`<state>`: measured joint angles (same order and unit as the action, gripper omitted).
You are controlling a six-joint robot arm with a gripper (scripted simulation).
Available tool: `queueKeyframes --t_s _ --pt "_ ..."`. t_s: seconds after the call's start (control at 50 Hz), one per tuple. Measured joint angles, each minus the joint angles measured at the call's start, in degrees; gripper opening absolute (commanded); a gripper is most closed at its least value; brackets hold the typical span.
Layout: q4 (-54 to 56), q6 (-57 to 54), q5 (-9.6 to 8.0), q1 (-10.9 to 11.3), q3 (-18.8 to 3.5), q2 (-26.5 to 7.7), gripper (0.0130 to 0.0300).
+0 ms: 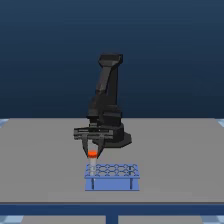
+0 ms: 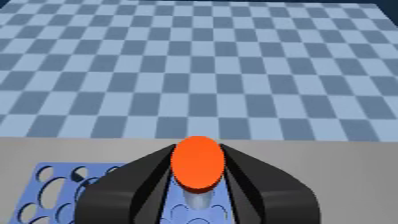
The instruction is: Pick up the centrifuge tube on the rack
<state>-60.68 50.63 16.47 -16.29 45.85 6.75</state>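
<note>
Orange-red and round, the cap tops a small slim whitish translucent centrifuge tube (image 1: 93, 154) that sits clamped between the two black fingers of the dark robot gripper (image 1: 92, 150). In the exterior view the tube still has its lower part in a hole of the low blue rectangular rack (image 1: 112, 177) with its rows of round holes, at the corner on the exterior view's left. In the wrist view the fingers (image 2: 133, 182) press against both sides of the cap, with rack (image 2: 53, 192) holes visible below. The tube's long axis looks vertical, cap up, tip pointing down into the rack. To lift well, I judge the arm should rise straight along that axis, keeping the squeeze steady and avoiding any sideways drag that could tilt the tube or tug the rack across the grey table (image 1: 175, 150).
</note>
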Motion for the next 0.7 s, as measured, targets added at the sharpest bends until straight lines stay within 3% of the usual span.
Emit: queueKeyframes --t_s 0.7 --pt "-29.4 29.8 -2.33 0.0 -3.5 4.6 0.013"
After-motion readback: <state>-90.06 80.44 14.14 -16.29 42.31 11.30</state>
